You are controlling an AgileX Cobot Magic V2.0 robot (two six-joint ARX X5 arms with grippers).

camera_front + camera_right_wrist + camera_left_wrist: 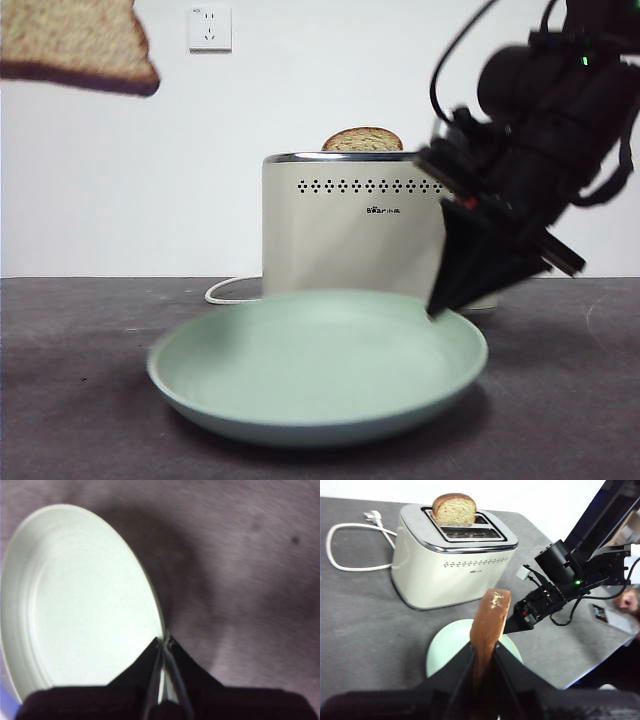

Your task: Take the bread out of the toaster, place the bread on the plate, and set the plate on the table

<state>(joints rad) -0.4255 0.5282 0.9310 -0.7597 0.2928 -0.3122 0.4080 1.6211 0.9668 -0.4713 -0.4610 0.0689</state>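
My left gripper [484,649] is shut on the bread [489,622], seen edge-on with its brown crust toward the camera. In the front view the bread [75,45] hangs high at the upper left, above and left of the plate. The pale green plate [320,428] is in front of the cream toaster [340,230]. My right gripper [440,305] is shut on the plate's right rim [161,630] and holds it a little above the dark table [80,380], right side slightly higher. The left wrist view shows the plate [447,645] below the bread.
A second, narrower slice [362,140] stands in the toaster's far slot [454,510]. The white cord [340,545] loops on the table beside the toaster [445,565]. A wall socket [210,28] is behind. The table's edge runs past the right arm.
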